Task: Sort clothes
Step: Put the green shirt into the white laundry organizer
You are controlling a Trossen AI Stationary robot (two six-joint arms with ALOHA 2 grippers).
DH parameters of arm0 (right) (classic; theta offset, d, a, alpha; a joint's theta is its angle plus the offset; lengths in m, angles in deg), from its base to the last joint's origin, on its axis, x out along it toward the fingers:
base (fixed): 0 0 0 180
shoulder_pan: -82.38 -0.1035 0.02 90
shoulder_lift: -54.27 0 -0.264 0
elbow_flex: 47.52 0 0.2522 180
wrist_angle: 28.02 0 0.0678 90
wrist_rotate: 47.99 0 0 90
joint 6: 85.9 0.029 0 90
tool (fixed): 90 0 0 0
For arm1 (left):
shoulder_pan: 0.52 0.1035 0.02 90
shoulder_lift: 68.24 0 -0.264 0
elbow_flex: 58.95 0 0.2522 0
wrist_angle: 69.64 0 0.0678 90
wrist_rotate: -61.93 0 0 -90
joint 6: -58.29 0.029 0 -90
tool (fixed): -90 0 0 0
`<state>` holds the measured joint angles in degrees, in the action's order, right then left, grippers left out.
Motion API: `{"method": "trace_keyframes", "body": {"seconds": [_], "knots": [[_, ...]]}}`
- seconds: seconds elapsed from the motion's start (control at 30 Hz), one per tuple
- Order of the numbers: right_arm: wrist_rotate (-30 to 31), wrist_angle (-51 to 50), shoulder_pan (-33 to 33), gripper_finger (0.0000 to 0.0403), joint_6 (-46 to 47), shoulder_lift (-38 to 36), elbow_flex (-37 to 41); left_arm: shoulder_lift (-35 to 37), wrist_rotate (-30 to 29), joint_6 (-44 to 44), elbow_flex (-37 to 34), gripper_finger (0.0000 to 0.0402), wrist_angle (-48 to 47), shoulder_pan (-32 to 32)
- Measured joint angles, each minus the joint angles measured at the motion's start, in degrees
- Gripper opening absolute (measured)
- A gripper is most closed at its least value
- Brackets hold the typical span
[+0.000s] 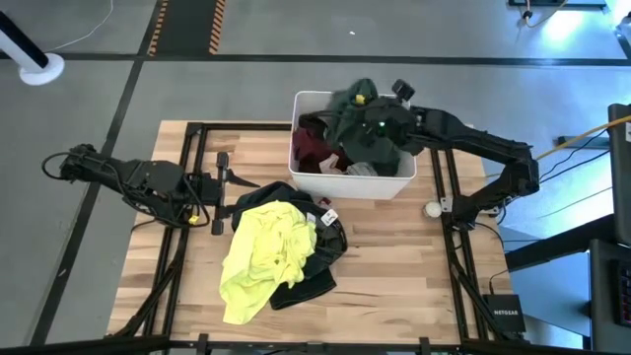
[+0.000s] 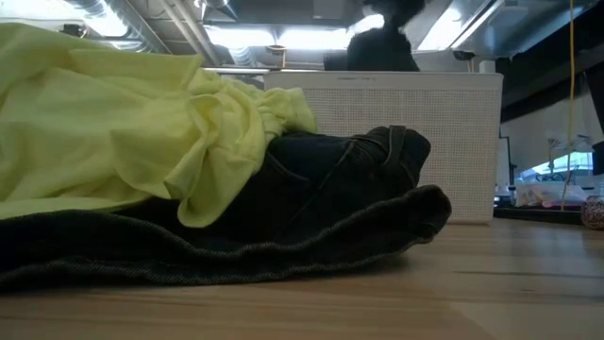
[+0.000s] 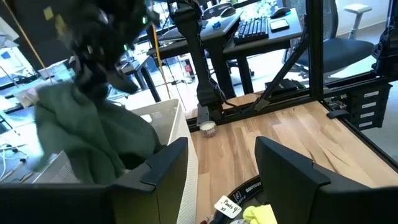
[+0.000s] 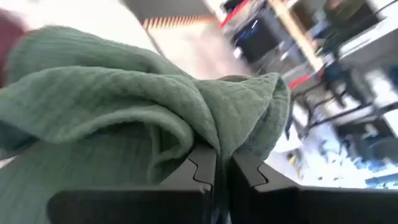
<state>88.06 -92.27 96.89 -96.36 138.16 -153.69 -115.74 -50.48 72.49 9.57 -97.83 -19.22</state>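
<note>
Pinching a crumpled dark green garment (image 4: pixel 124 118) over the white bin (image 1: pixel 370 184), right gripper (image 4: pixel 222 165) clamps its ribbed fold

Neon yellow garment (image 2: pixel 123 123) drapes over black garment (image 2: pixel 311 203).

A robotics lab: grey concrete floor (image 1: pixel 256 99) with hazard striping (image 1: pixel 187 25), desk with keyboard (image 3: pixel 258 26), office chair (image 3: pixel 348 50).

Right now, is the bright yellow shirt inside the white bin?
No, the neon yellow shirt lies on the table in front of the white bin, draped over a black garment.
</note>
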Motion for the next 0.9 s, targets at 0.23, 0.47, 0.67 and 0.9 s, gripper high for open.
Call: {"method": "trace_keyframes", "body": {"seconds": [0.23, 0.47, 0.67, 0.9], "knots": [[-7.0, 1.34, 4.19, 0.0021, 4.3, -0.02, 12.43, -0.01, 0.0, 0.02, 0.0, 0.0182, 0.03, 0.0], [-15.44, 8.68, 6.72, 0.0023, 5.95, -0.02, 22.89, -0.01, 0.02, 0.24, 0.0, 0.0182, 0.04, 0.0], [-19.51, 10.42, 6.9, 0.006, 6.26, -0.02, 25.49, -0.02, 0.02, 0.42, 0.0, 0.0182, 0.07, 0.0], [-18.48, 8.1, 6.88, 0.0146, 11.38, -0.32, 20.2, 0.0, 0.0, 0.12, 0.0, 0.0182, 0.11, 0.0]]}}
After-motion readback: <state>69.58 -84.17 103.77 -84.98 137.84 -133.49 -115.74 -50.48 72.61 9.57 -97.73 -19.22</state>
